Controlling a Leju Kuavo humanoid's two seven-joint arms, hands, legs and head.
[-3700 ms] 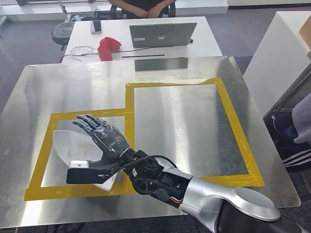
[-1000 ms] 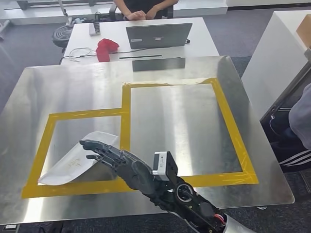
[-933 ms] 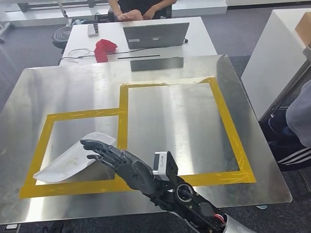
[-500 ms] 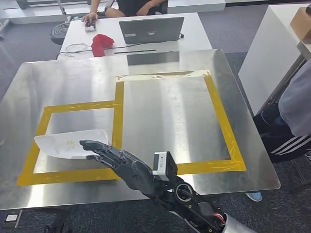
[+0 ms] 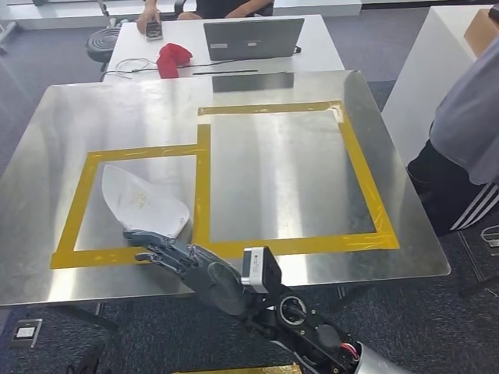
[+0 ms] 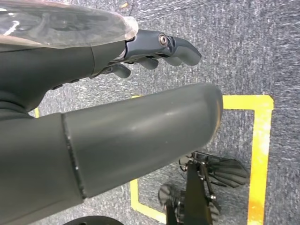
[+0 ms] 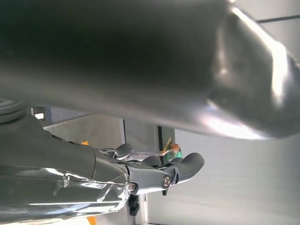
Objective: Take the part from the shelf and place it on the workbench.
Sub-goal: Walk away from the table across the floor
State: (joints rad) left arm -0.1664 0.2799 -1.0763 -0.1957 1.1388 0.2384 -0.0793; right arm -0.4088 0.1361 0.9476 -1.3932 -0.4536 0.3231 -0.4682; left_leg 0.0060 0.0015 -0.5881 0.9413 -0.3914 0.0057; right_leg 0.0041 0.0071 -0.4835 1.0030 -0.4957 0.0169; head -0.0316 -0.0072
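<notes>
The white curved part (image 5: pixel 144 206) lies on the steel workbench (image 5: pixel 277 179), inside the left rectangle of yellow tape (image 5: pixel 203 187). My right hand (image 5: pixel 176 257) hovers just in front of the part, at the bench's near edge, with its fingers stretched out flat and nothing in them. Its dark fingers (image 7: pixel 152 171) also look empty from the right wrist. My left hand (image 6: pixel 141 51) hangs over the grey floor, its fingers loosely apart and holding nothing.
A laptop (image 5: pixel 253 37) and a red cloth (image 5: pixel 171 58) lie on the white table behind the bench, where a person's hand (image 5: pixel 152 23) rests. Another person (image 5: pixel 465 132) stands close at the bench's right side, by a white counter (image 5: pixel 423 70). Yellow tape (image 6: pixel 261 140) marks the floor.
My right hand is still at the bench's near edge, and the part has turned and moved further in. The camera has shifted, and the person on the right now shows larger.
</notes>
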